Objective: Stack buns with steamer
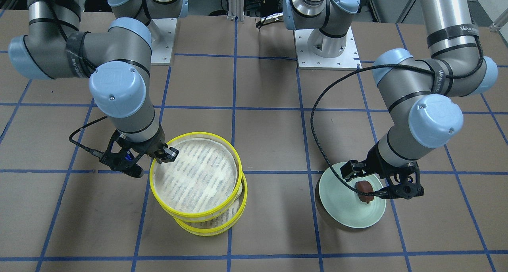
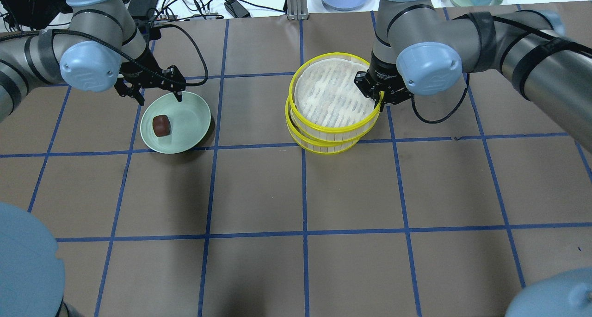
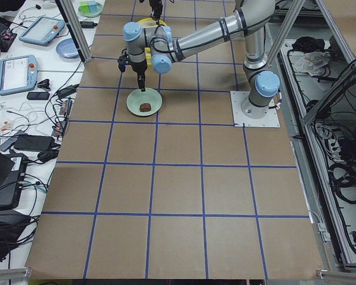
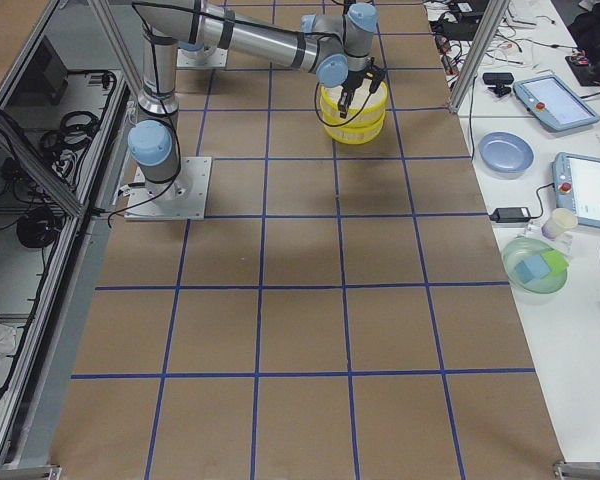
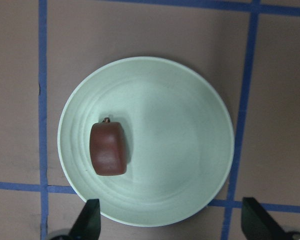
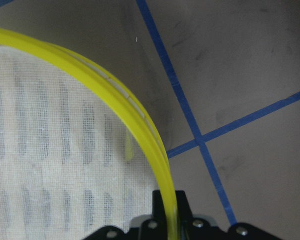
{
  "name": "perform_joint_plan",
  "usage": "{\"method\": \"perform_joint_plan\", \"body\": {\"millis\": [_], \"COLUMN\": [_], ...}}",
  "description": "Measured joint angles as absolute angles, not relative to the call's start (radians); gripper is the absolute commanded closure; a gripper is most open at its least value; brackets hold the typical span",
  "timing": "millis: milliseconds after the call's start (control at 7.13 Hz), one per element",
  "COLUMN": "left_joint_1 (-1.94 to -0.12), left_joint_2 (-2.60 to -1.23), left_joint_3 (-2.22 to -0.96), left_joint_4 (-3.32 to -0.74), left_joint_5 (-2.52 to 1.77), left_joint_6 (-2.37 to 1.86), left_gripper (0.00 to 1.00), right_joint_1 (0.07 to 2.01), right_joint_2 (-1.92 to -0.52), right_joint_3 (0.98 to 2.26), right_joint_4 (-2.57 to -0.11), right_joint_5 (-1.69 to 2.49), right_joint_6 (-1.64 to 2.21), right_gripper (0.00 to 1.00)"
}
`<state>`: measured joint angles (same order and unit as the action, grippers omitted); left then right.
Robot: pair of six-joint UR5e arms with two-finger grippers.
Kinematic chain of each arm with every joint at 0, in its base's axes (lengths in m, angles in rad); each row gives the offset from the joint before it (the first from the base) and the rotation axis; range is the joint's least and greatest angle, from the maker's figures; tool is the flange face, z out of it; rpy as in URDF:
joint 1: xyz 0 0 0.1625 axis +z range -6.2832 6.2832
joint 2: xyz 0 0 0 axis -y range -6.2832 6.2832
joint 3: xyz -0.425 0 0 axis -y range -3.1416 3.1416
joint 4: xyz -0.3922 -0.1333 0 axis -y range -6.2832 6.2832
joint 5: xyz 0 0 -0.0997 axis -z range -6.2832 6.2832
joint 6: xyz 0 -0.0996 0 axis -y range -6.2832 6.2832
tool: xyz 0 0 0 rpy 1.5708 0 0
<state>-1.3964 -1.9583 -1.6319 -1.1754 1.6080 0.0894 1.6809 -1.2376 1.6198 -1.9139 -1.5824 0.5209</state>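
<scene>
The right fingers pinch the yellow rim of the upper tier. One finger is inside the wall and one outside. That tier sits skewed over the lower tier, pulled toward the fingers so the far rims do not line up. I judge the step in hand to be setting this tier on the stack. Whether it rests fully or is partly held up, I cannot tell.

The left fingers hang spread wide above the plate, gripping nothing. The brown bun lies on the plate just ahead of one fingertip and well off from the other. It is not centred between them.

For the next move, the right fingers probably need to square the tier and let go. The left fingers should shift sideways to straddle the bun before dropping and closing gently, since it looks soft.

The right wrist view shows the rim running between the fingers, which the overhead view hides under the wrist. The left wrist view shows the bun's offset. The front view shows the tiers' misalignment best. The cream bun shows plainly in no view.
</scene>
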Motion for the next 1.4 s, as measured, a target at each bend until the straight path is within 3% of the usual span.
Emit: {"method": "perform_joint_plan", "body": {"millis": [280, 421, 561, 701, 841, 1402], "left_joint_1": [-1.361, -1.357, -1.355, -1.355, -1.355, -1.355], "left_joint_2": [-2.008, -2.036, -2.060, -2.079, -2.092, -2.101], "left_joint_3": [-1.681, -1.688, -1.688, -1.686, -1.683, -1.659], "left_joint_4": [-1.111, -1.088, -1.077, -1.071, -1.069, -1.046], "left_joint_5": [1.608, 1.608, 1.608, 1.607, 1.607, 1.582], "left_joint_6": [0.117, 0.121, 0.122, 0.122, 0.122, 0.118], "left_gripper": [0.00, 0.06, 0.19, 0.48, 0.99, 1.00], "right_joint_1": [1.682, 1.683, 1.683, 1.682, 1.682, 1.681], "right_joint_2": [-1.217, -1.208, -1.201, -1.193, -1.187, -1.183], "right_joint_3": [1.620, 1.621, 1.624, 1.628, 1.631, 1.632], "right_joint_4": [-1.952, -1.961, -1.962, -1.962, -1.962, -1.974], "right_joint_5": [-1.556, -1.558, -1.561, -1.563, -1.561, -1.554], "right_joint_6": [0.516, 0.514, 0.513, 0.515, 0.518, 0.522], "right_gripper": [1.00, 1.00, 1.00, 1.00, 1.00, 1.00]}}
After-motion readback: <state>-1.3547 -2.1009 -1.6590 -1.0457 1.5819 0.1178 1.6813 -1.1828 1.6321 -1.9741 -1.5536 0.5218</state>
